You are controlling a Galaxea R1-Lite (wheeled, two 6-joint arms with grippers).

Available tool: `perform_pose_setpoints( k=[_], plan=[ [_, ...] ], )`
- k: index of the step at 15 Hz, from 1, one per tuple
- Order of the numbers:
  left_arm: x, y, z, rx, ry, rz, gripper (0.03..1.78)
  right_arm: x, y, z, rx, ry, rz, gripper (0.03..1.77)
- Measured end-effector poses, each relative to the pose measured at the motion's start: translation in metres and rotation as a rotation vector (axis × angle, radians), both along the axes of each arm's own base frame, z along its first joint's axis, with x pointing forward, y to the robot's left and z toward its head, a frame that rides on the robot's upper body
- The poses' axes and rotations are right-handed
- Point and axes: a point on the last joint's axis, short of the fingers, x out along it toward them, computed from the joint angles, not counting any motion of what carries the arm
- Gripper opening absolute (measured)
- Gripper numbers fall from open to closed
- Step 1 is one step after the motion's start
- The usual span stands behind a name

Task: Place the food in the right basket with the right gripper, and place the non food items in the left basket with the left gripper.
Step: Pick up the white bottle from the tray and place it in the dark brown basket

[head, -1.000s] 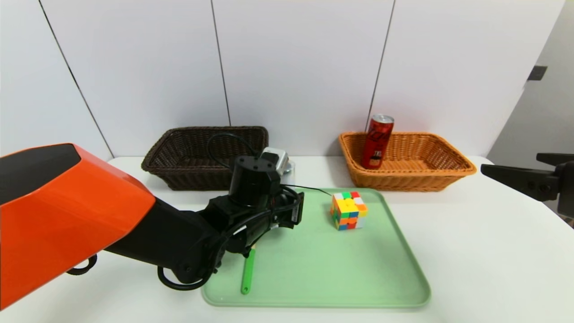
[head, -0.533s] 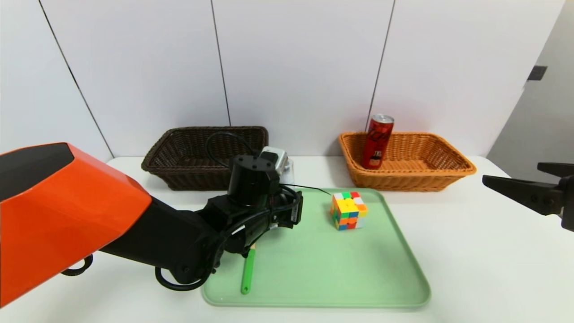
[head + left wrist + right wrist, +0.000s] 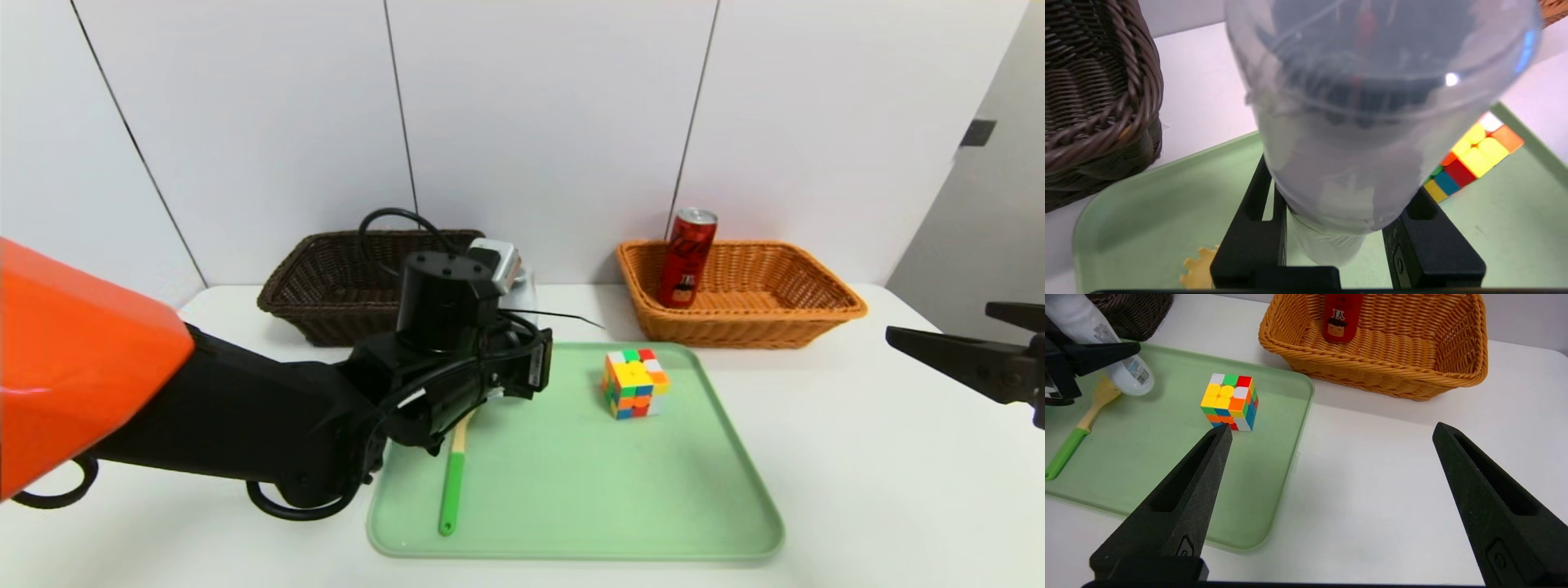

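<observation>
My left claw [image 3: 1331, 241] grips the slim, white translucent bottle [image 3: 1355, 134] above the green tray [image 3: 571, 482], beside the dark brown basket [image 3: 359, 282]. My right claw [image 3: 1331, 433] hangs open over the table [image 3: 882, 457]. The red can [image 3: 687, 257] stands in the orange basket [image 3: 759, 306].

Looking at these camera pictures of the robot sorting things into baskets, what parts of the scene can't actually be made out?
- Slotted spoon: head view, its yellow bowl is hidden under the left gripper.
- Bottle: left wrist view, its top runs past the picture's edge.
- Red can: right wrist view, its top is cut off.
- Dark basket: head view, the left arm covers part of its inside.
- Right gripper: head view, cut off at the edge.
</observation>
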Motion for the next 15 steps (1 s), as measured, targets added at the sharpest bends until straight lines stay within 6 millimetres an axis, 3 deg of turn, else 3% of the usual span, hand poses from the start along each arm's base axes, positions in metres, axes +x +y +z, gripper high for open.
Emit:
perform_pose_setpoints(
  k=[5,8,15],
  plan=[
    [-0.022,0.002,0.058,-0.045,-0.023,-0.040,0.64,-0.001,0.000,0.001,0.002,-0.006,0.000,1.69],
    [-0.028,0.019,0.094,-0.049,-0.005,-0.011,0.64,0.000,0.000,0.002,0.004,-0.009,0.000,1.69],
    [0.020,0.102,0.127,-0.043,-0.024,0.272,0.64,0.003,0.001,-0.001,0.000,0.010,-0.002,1.69]
  ],
)
